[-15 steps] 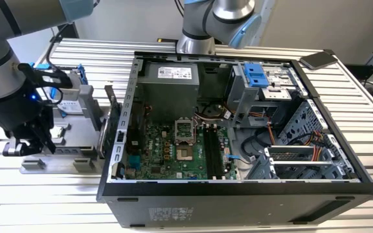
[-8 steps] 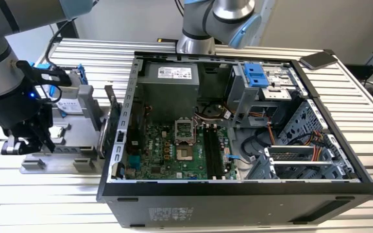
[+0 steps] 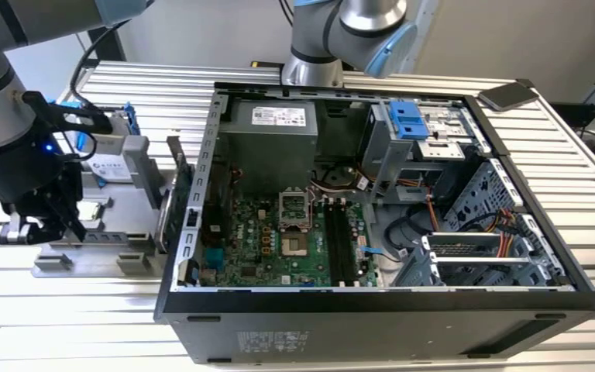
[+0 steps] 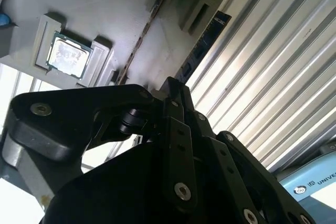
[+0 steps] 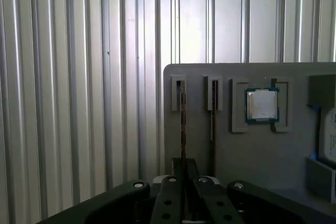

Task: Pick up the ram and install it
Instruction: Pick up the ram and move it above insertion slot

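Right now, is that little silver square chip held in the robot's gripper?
No, the silver chip lies in a square recess of the grey tray.

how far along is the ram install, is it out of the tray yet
Done: the ram is out of its holder. The ram is at the gripper's fingertips above the grey tray, outside the computer case.
In hand: the gripper hangs over that tray, holding the ram.
Left: the black motherboard slots look empty.
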Robot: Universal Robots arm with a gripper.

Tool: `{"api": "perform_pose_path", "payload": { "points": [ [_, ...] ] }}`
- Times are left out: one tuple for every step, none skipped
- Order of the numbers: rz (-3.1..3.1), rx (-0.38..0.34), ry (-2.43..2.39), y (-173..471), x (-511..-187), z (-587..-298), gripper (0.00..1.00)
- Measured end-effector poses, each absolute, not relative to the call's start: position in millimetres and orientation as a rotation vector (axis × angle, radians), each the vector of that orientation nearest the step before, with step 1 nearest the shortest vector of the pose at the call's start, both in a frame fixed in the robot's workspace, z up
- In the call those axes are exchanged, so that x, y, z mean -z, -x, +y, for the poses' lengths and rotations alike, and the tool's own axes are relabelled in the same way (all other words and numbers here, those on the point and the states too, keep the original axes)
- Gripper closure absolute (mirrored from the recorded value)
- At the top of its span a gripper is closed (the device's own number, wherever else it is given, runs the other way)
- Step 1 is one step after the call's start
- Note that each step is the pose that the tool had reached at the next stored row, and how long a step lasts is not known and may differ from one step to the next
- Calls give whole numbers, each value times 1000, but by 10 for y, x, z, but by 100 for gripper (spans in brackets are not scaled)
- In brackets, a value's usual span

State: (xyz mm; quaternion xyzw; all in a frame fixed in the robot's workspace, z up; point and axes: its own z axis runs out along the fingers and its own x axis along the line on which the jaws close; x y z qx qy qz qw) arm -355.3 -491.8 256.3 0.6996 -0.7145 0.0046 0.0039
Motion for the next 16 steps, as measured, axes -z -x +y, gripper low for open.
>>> {"api": "perform_pose_path", "payload": {
  "points": [
    [-2239, -15, -2192, 3553, -2572, -4918, 100],
    [-2239, -15, -2192, 3553, -2580, -4918, 100],
    [-2239, -15, -2192, 3553, -2589, -4918, 100],
    [-2239, -15, -2192, 3553, -2598, -4918, 100],
    [-2239, -15, -2192, 3553, -2607, -4918, 100],
    [-2240, -15, -2192, 3553, -2618, -4918, 100],
    [-2239, -15, -2192, 3553, -2630, -4918, 100],
    [-2239, -15, -2192, 3553, -2643, -4918, 100],
    [-2239, -15, -2192, 3553, -2655, -4918, 100],
    [-2239, -15, -2192, 3553, -2669, -4918, 100],
    [-2239, -15, -2192, 3553, -2683, -4918, 100],
    [-2239, -15, -2192, 3553, -2698, -4918, 100],
    [-2239, -15, -2192, 3553, -2712, -4918, 100],
    [-2239, -15, -2192, 3553, -2731, -4918, 100],
    [-2240, -15, -2192, 3553, -2751, -4918, 100],
    [-2240, -15, -2192, 3553, -2769, -4918, 100]
  ]
}}
